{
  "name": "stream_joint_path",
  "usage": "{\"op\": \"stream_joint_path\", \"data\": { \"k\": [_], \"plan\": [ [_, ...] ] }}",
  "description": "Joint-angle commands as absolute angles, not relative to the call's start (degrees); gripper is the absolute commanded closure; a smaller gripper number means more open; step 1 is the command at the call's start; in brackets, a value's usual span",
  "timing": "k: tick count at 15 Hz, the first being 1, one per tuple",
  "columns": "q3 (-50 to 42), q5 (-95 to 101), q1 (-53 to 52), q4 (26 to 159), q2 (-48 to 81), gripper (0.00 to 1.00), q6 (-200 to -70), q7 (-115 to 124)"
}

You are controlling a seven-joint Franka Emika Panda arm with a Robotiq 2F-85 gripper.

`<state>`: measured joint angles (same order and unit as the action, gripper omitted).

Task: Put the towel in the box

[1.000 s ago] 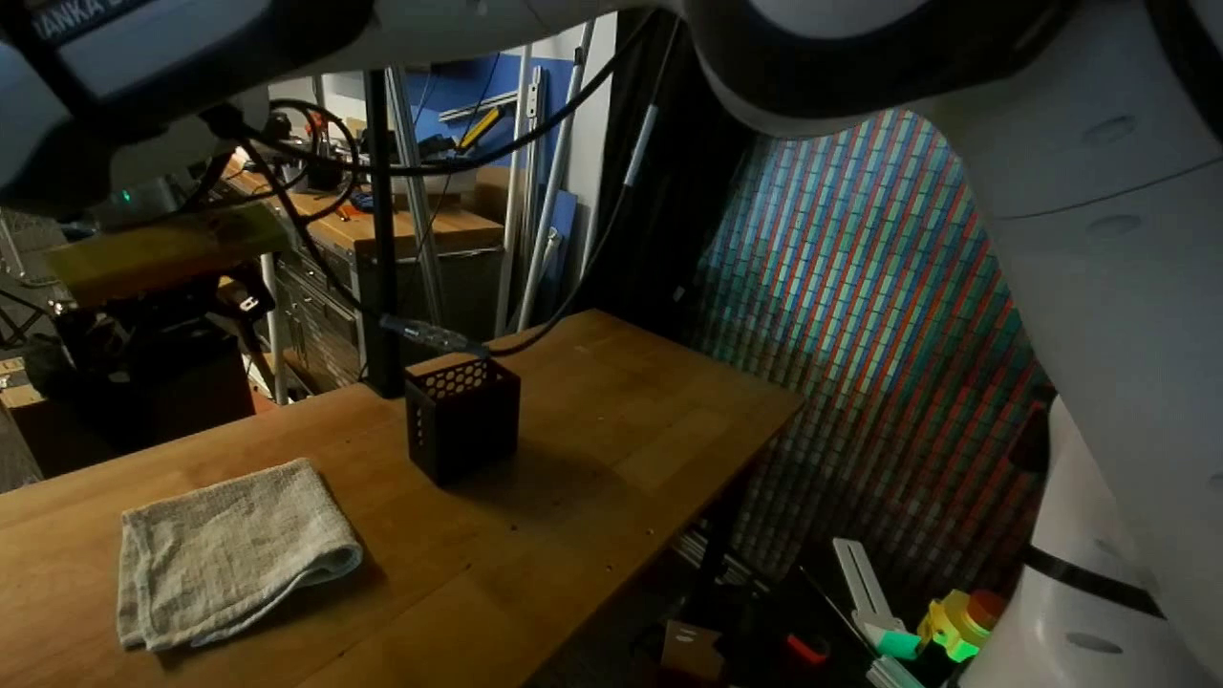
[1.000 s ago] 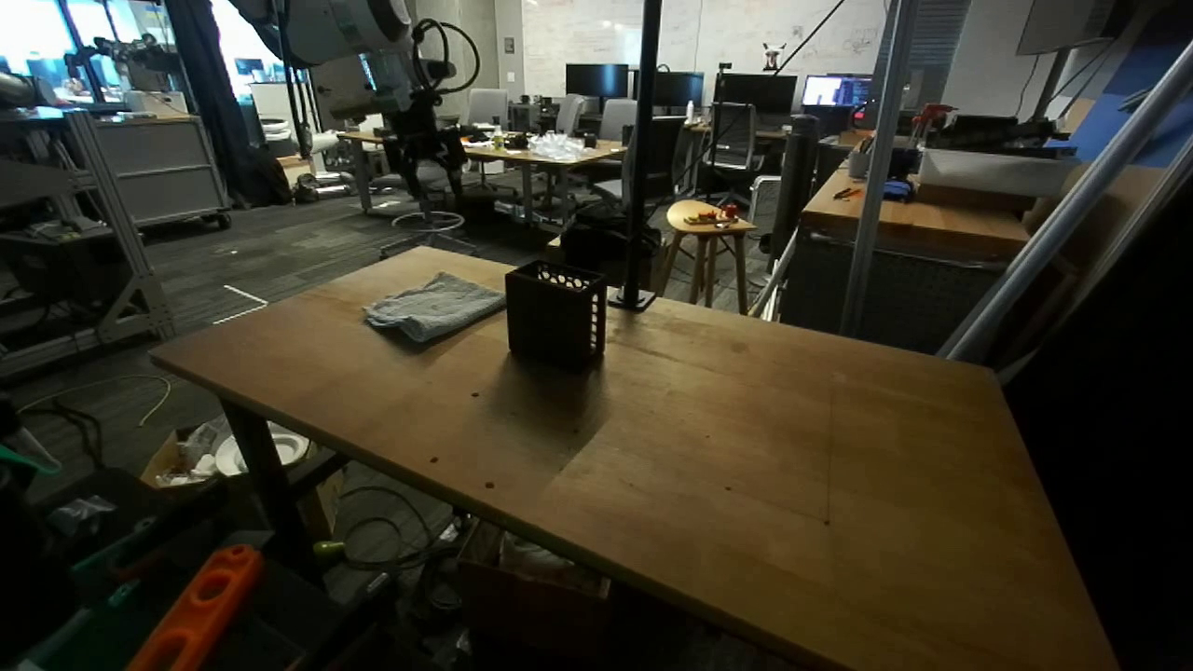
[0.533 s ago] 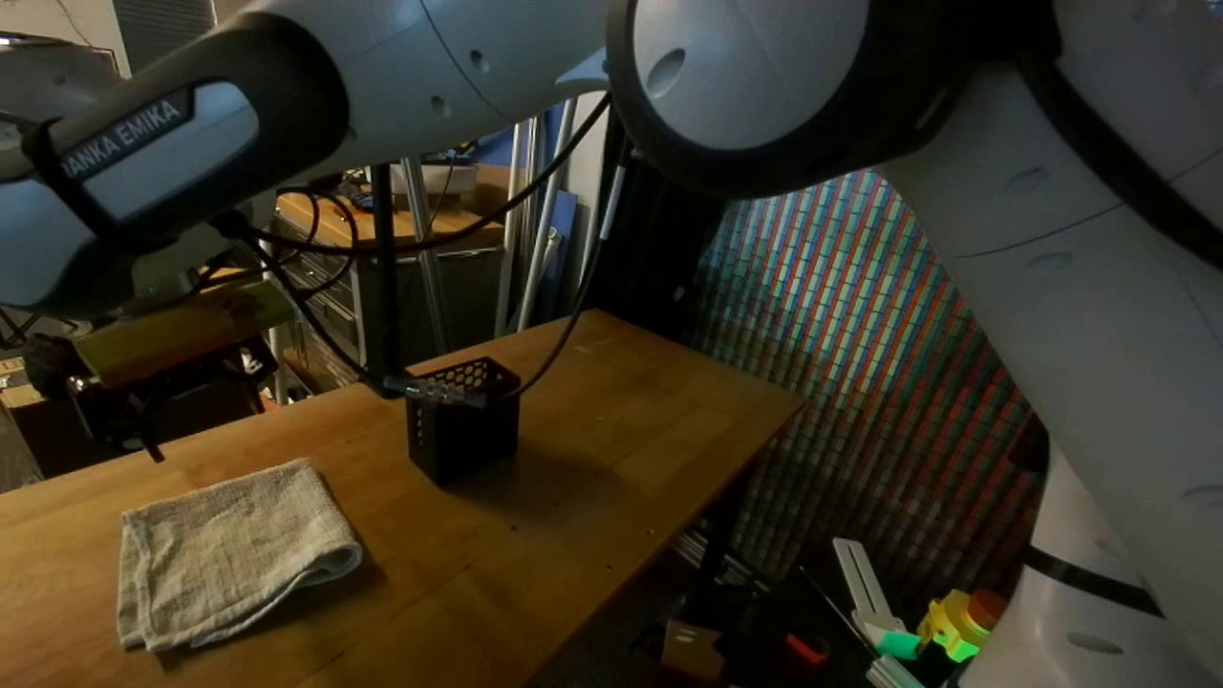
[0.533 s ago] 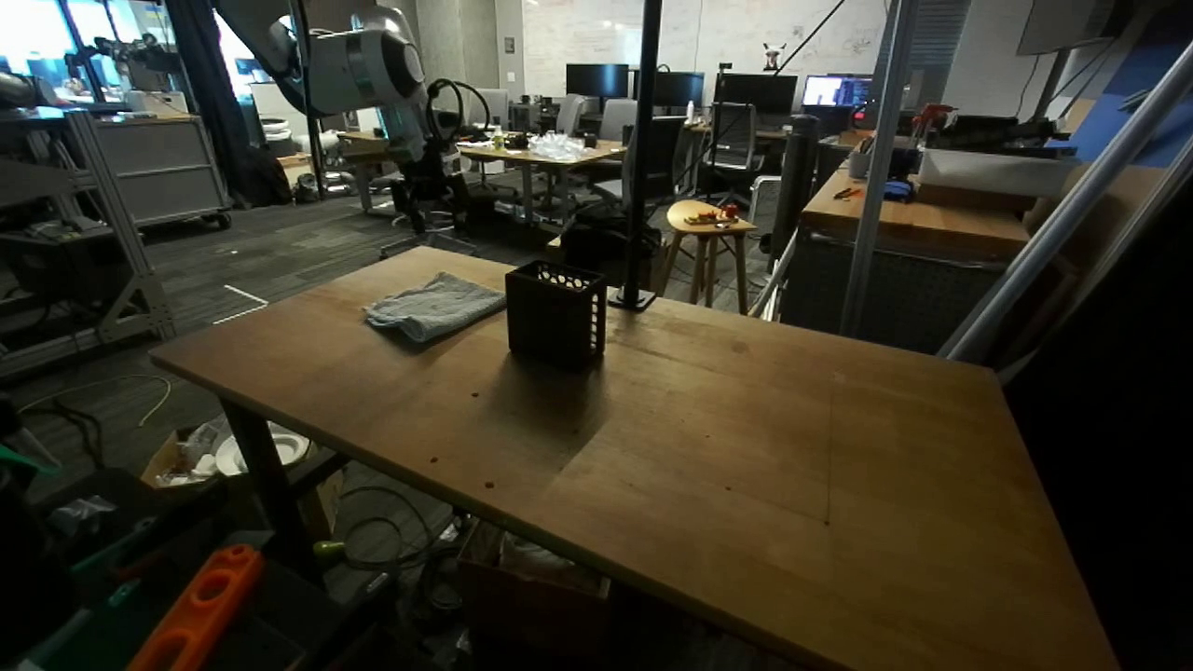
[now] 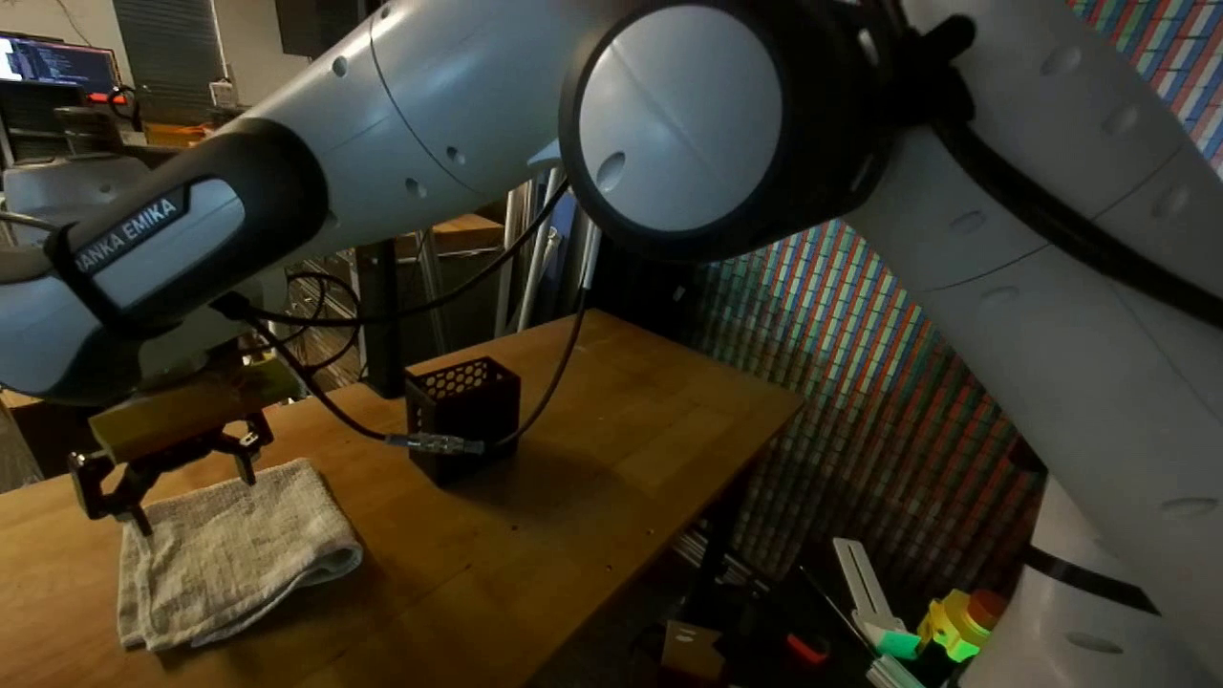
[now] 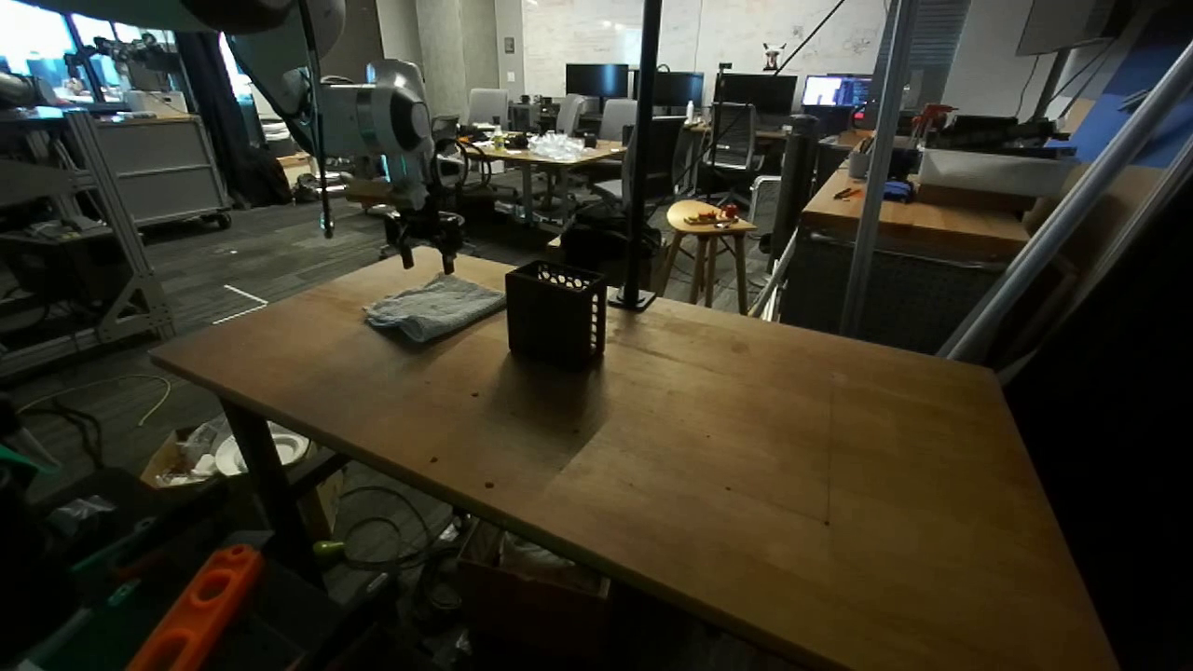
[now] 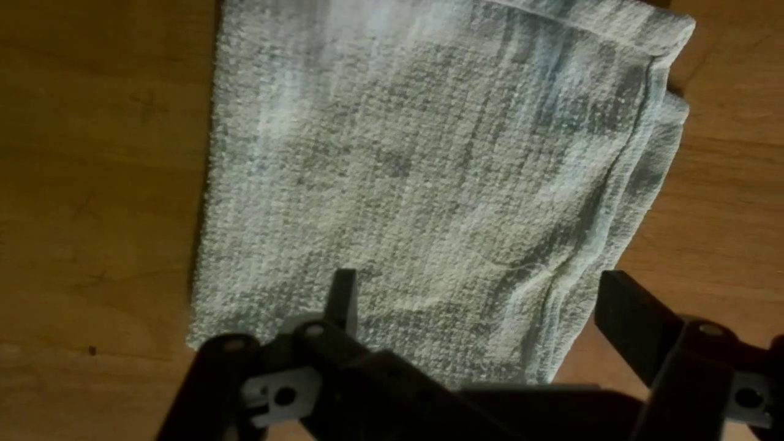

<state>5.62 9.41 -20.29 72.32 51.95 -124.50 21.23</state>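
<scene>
Since the earlier frames the arm has come down, and the hand now hangs lower, above the towel, while the towel and the box keep their places. We find the hand wide, its fingers well apart; in the wrist view one finger shows over the towel and the other at its right edge. The towel lies folded and flat on the bench, with one rumpled edge. To its right, near but apart, we see the box: black, upright, open at the top, with holes in its sides. In an exterior view a cable hanging from the arm crosses in front of it. For writing, we read "ANKA EMIKA" in pale letters on a dark label on the arm, the start covered by a black band. A monitor at the far left carries lines of text too small for us to read. On the whiteboard, at the far side, we make out faint marks that we cannot read.
</scene>
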Motion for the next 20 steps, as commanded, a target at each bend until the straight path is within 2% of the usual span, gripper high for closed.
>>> {"op": "stream_joint_path", "data": {
  "k": [1, 17, 18, 20],
  "plan": [
    [6.3, 7.2, -20.2, 70.3, 54.2, 0.0, -128.3, 16.3],
    [8.2, 5.6, -19.5, 75.8, 56.6, 0.0, -128.7, 6.2],
    [8.5, 5.3, -19.7, 76.1, 56.5, 0.25, -128.9, 6.5],
    [9.2, 4.7, -20.2, 76.7, 56.1, 0.33, -128.8, 7.0]
  ]
}}
